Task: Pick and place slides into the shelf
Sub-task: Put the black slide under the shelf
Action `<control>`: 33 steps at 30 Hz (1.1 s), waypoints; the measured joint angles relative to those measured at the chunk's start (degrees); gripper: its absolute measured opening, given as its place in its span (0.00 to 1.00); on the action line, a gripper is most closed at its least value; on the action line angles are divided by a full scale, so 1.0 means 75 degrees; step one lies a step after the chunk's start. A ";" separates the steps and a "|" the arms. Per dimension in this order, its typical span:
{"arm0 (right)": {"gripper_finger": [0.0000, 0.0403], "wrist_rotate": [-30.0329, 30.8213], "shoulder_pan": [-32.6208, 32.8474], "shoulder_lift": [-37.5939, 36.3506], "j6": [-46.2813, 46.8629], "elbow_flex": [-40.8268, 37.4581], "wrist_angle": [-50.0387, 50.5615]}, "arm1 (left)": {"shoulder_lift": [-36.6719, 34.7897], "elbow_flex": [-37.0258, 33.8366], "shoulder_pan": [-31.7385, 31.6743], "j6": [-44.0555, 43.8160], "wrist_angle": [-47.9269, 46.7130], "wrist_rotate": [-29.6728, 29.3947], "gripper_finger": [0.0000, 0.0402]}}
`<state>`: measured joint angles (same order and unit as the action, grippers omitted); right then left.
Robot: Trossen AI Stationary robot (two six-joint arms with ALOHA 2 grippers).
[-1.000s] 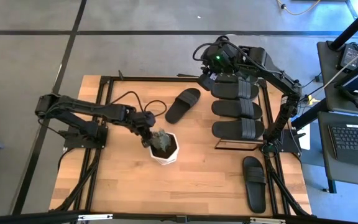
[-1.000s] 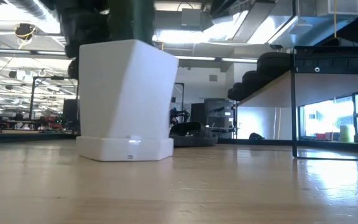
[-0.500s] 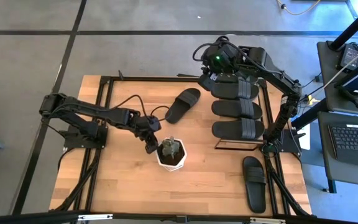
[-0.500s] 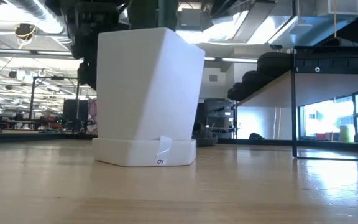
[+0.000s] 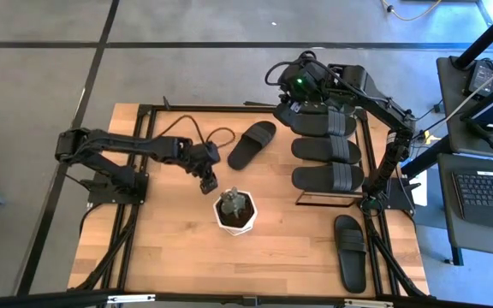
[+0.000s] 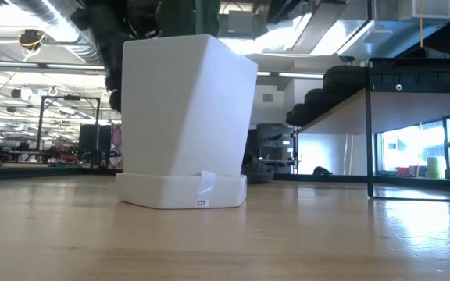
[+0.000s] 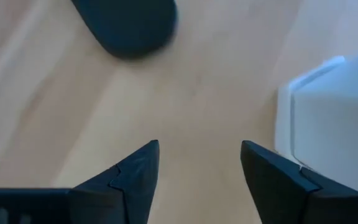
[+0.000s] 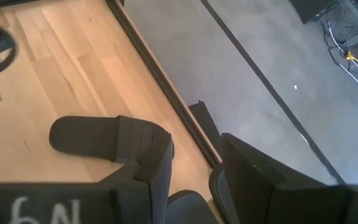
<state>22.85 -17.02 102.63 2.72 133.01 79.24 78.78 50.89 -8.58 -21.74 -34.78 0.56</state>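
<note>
The left gripper (image 5: 208,177) hangs released, jaws apart and empty, over the middle of the desk (image 5: 169,257), between a white plant pot (image 5: 232,210) and a loose slide (image 5: 252,144) lying toward the far edge. The right gripper (image 5: 291,101) sits at the far end of the shelf (image 5: 328,198), by the desk's far right corner, just over the farthest slide (image 5: 323,123) on the rack. From the right wrist view its fingers (image 8: 157,163) stand part-way apart with a slide's rounded edge between them, but whether they are actually pinching it I cannot tell.

The risks, as I judge them:
- If the right gripper lets go before that slide lies flat on the board, it could tip off the far end onto the floor.
- Lifting away while a finger is caught under the strap could drag the slide out and disturb its neighbours, which lie side by side and nearly touching.
- The left arm's reach for the loose slide passes close to the pot, which a careless sweep could knock over.

Count: six slides are visible. Four lie on the shelf top, one is loose near the far edge, and another slide (image 5: 351,251) lies at the near right corner. There is one pot, one shelf and two arms.
</note>
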 joint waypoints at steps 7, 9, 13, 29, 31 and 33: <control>0.35 0.0000 0.0000 0.0000 -0.0008 0.0000 0.0000 | 0.0144 -0.0006 -0.0849 0.1243 0.0900 0.0036 0.54; 0.35 0.0006 -0.0003 0.0000 -0.0009 0.0000 -0.0003 | 0.0349 0.0003 -0.0992 0.1537 0.1216 0.0035 0.54; 0.35 0.0014 -0.0036 -0.0003 -0.0021 0.0000 -0.0006 | 0.0836 -0.0006 -0.1226 0.2103 0.1478 0.0053 0.54; 0.35 0.0013 -0.0160 -0.0009 0.0177 0.0000 -0.0006 | 0.2846 -0.0004 -0.1847 0.2029 0.2850 0.0536 0.54; 0.35 0.0010 -0.0160 -0.0009 0.0204 0.0000 -0.0006 | 0.2877 -0.0003 -0.1917 0.1867 0.2973 0.0584 0.54; 0.35 0.0009 -0.0160 -0.0009 0.0201 0.0000 -0.0006 | 0.2909 -0.0003 -0.1993 0.1688 0.3156 0.0605 0.54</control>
<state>22.92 -18.22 102.56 4.23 133.01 79.20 100.60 50.87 -23.52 -9.08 -11.10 5.10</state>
